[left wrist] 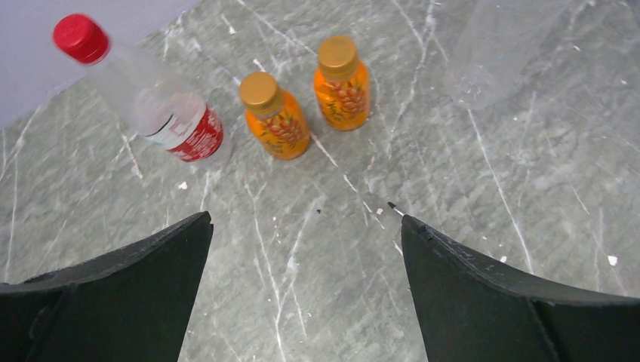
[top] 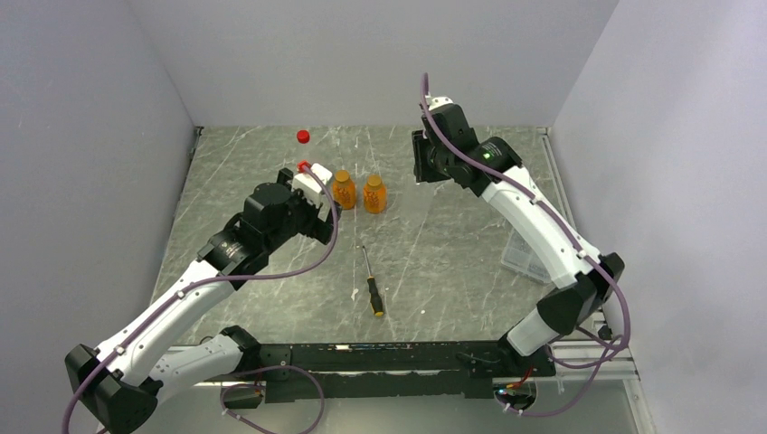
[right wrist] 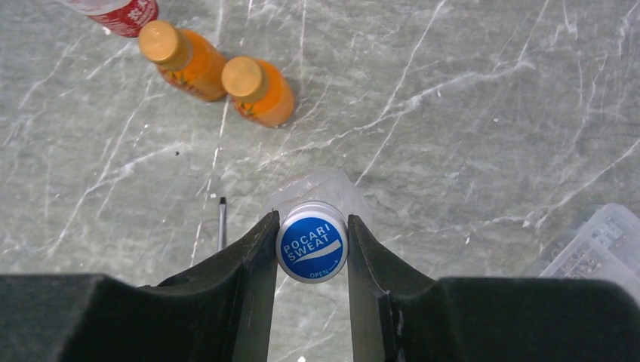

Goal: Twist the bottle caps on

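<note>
1. At the right wrist, the right hand is clenched on the blue cap, which sits on the mouth of a clear bottle. The top view gives only the back of this hand and not the cap.
2. From the left wrist, the left hand is released. Its fingers stand wide apart over the bare surface and grasp nothing.
3. Only the top view shows the whole screwdriver in the middle. The wrist views catch just its tip.
4. The left orange bottle and the right orange bottle stand side by side, each with an orange cap on. The tall bottle, with a red cap on it, stands just beside them.
5. The left arm covers most of the tall bottle in the top view, and the clear bottle is hard to make out there. The left wrist view shows the clear bottle only as a blurred shape at the upper edge.
6. A box lies to the right, cut off by the frame edge. In the top view the right arm hides part of it.
</note>
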